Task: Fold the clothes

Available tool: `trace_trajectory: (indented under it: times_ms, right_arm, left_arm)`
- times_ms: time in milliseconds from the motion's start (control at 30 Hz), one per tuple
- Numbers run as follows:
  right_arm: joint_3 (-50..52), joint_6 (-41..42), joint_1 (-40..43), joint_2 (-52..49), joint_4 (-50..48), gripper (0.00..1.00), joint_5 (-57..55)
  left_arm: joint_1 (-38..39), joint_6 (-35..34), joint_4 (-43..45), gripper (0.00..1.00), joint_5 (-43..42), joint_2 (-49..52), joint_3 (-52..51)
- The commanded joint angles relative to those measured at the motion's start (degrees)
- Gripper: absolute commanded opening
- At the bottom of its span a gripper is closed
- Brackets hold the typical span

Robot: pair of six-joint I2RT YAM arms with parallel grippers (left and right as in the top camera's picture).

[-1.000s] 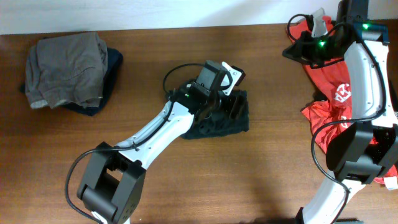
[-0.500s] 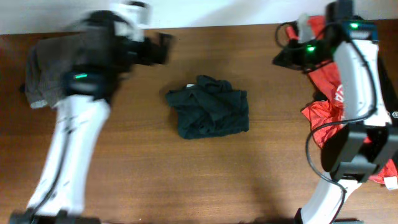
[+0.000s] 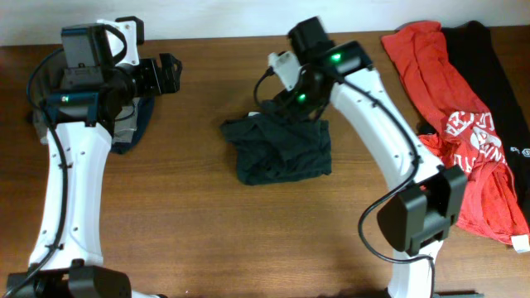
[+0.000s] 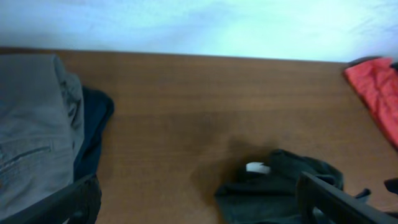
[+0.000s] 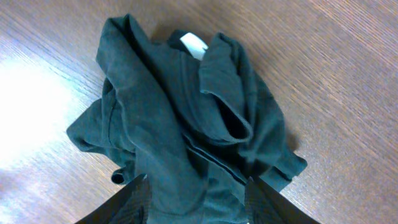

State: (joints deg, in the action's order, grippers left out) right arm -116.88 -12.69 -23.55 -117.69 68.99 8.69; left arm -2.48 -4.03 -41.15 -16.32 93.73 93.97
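Dark green garment (image 3: 281,149): lying bunched. Right gripper (image 5: 196,186) hovering over its far edge, part-spread, holding nothing; left gripper (image 4: 196,190) gaping wide, well left of it (by grey pile (image 4: 31,137)). Risking pinching stacked layers, dragging the whole bundle.

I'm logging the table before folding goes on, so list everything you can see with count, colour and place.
crumpled garment: one, dark green, table centre, white tag showing
grey garment: one, grey, far-left corner, on top of the navy one
navy garment: one, navy, under the grey one
red garment: one, red with white print, right side
black garment: one, black, right edge, beside the red one
table: one, brown wood
left gripper: one, black, open, by the grey pile
right gripper: one, black, open, above the crumpled garment
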Motion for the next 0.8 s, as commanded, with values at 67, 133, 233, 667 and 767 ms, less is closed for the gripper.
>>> trace_trajectory:
  times_ms: [67,133,233,667,767]
  right_arm:
    - [-0.28,-0.63,-4.57,-4.74,-0.11,0.59,-6.86]
    - [-0.28,-0.63,-5.44,-5.97,-0.35,0.60,-6.86]
    - [-0.28,-0.66,-6.36,-7.63,-0.85,0.62,-6.84]
    - [-0.28,-0.35,-6.93,-9.07,0.85,0.14,-6.78]
    - [-0.31,0.20,-6.93,-9.07,3.87,0.04,-5.49]
  left_arm:
    - [-0.22,1.31,-0.35,0.99,2.86,2.16,-0.17]
    - [-0.24,1.79,-0.50,0.99,2.84,2.27,-0.17]
    - [-0.31,2.60,-0.90,0.99,2.84,2.27,-0.17]
    - [-0.31,2.80,-1.18,0.99,2.84,2.27,-0.17]
    - [-0.31,2.80,-1.20,0.99,2.84,2.27,-0.17]
